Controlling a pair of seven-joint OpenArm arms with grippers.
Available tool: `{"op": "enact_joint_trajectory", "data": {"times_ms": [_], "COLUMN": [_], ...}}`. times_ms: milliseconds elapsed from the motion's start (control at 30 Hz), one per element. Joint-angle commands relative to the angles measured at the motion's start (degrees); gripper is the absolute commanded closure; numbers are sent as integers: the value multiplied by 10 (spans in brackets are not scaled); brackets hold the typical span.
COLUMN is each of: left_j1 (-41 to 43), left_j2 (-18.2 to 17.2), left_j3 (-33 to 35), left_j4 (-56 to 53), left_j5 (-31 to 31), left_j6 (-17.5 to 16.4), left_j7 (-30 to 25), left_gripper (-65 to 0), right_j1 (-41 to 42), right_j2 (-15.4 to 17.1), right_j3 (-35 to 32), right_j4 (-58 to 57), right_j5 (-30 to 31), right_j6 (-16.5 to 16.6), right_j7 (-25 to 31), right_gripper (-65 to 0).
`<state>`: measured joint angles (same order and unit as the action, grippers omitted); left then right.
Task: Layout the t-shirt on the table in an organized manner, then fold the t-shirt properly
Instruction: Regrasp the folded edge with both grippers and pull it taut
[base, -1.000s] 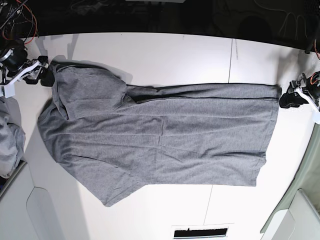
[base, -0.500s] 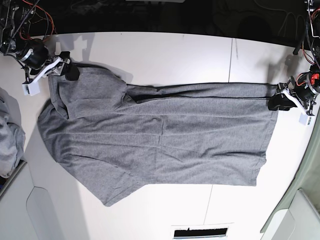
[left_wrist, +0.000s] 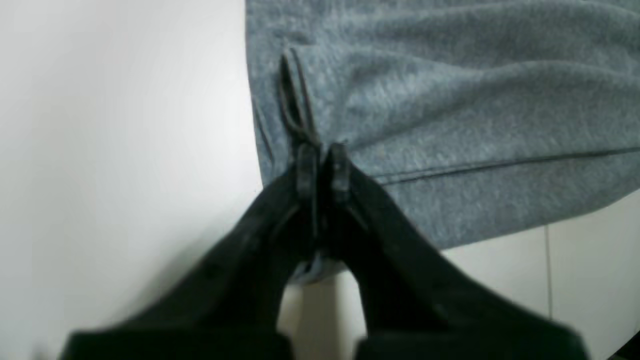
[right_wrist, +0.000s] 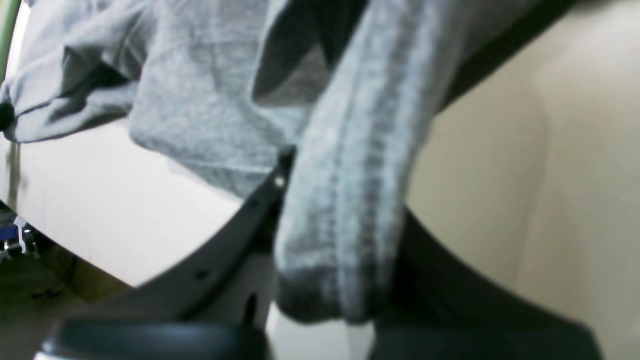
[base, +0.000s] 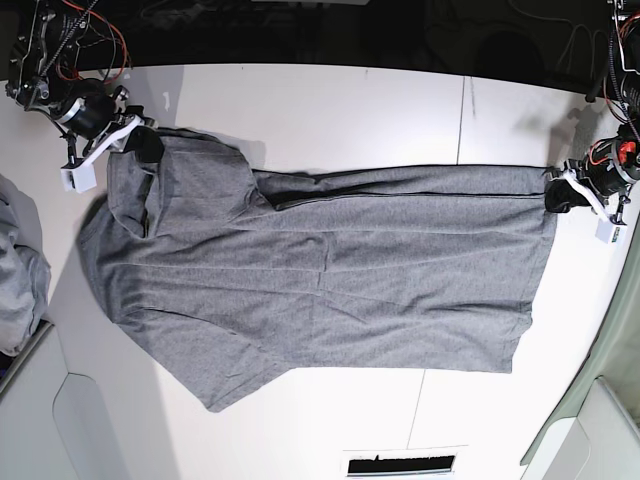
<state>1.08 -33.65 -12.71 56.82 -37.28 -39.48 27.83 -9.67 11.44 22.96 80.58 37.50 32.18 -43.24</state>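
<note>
The grey t-shirt (base: 330, 270) lies spread sideways on the white table (base: 330, 105), hem at the right and shoulders at the left, with the upper left part folded over. At the hem's upper right corner my left gripper (base: 556, 195) is shut on the t-shirt. In the left wrist view its black fingers (left_wrist: 306, 167) pinch the stitched hem (left_wrist: 450, 172) of the t-shirt (left_wrist: 450, 100). Over at the upper left shoulder, my right gripper (base: 146, 146) is shut on the t-shirt. The right wrist view shows a band of cloth (right_wrist: 345, 200) hanging between the jaws.
A paler grey cloth heap (base: 18, 275) sits at the table's left edge. A thin dark seam (base: 462, 120) crosses the tabletop. A dark slot (base: 400, 465) lies at the front edge. Red cables (base: 70, 40) hang behind the right arm. The far edge borders a dark background.
Both grippers moved inward onto the shirt's upper corners and went from open to shut on the cloth. The shoulder cloth at the left is now bunched and raised.
</note>
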Motion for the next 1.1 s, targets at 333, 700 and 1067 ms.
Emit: {"op": "enact_joint_trajectory", "data": {"times_ms": [333,700,1067], "left_j1": [77,201,221], "left_j2": [-66,-69,-68], "left_j3": [-3,-4,-4], "left_j4": [65,201,207], "left_j5": [-81,-92,-92], "left_j6": [-5,-5,-5], "left_j7": [24,29,51], "left_gripper": [0,0,0], "right_j1": [-33,-150,-186], "right_j2": [30,59,61], "right_j3": [34,40,83], "right_j4": [59,156,171], "right_j5": [46,51,49], "right_j6": [9,9,12], "right_j7": [-59,-63,-63], "right_gripper": [0,0,0]}}
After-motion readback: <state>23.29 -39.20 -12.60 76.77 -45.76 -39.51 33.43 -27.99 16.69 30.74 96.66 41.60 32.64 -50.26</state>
